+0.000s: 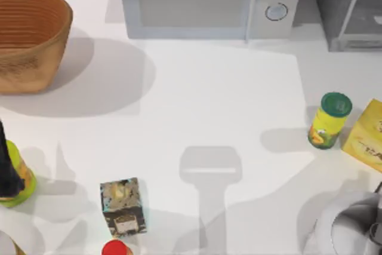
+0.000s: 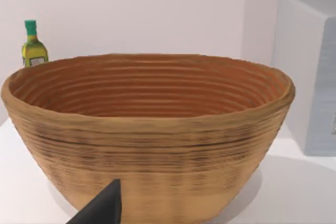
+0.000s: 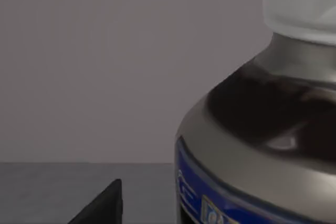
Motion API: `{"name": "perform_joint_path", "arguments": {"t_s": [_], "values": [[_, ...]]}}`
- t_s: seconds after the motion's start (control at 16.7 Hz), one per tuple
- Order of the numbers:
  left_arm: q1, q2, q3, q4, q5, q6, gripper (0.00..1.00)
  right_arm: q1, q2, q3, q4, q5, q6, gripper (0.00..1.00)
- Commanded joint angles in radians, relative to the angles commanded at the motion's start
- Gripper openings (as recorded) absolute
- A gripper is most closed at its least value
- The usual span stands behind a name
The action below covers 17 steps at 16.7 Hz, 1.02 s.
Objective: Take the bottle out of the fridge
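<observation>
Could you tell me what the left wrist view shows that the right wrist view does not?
The left wrist view shows a woven basket on the white table, a green-capped bottle behind it and a pale grey box beside it. The right wrist view instead shows the bottle close up, with white cap, dark shoulder and blue label, on a dark grey floor. Both share a dark fingertip of their own end effector at the frame's edge.

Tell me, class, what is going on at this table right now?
Two AgileX arms work at a white table. The right wrist view looks closely at the bottle, white cap over a dark shoulder, standing on a grey surface against a grey wall; one dark fingertip shows near it. The fridge stands at the table's far right corner. The left wrist view faces a wicker basket, that arm apparently idle.
</observation>
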Motion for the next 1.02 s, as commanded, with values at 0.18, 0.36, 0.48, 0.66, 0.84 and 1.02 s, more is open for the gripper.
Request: {"name": "perform_joint_path", "arguments": {"t_s": [0.18,0.36,0.48,0.66,0.84,1.02], "values": [[0.000,0.000,0.000,0.000,0.000,0.000,1.00,0.000,0.000,0.000,0.000,0.000,0.000,0.70],[0.000,0.000,0.000,0.000,0.000,0.000,1.00,0.000,0.000,0.000,0.000,0.000,0.000,0.47],[0.000,0.000,0.000,0.000,0.000,0.000,1.00,0.000,0.000,0.000,0.000,0.000,0.000,0.32],[0.000,0.000,0.000,0.000,0.000,0.000,1.00,0.000,0.000,0.000,0.000,0.000,0.000,0.10],[0.000,0.000,0.000,0.000,0.000,0.000,1.00,0.000,0.000,0.000,0.000,0.000,0.000,0.00],[0.000,0.000,0.000,0.000,0.000,0.000,1.00,0.000,0.000,0.000,0.000,0.000,0.000,0.00]]}}
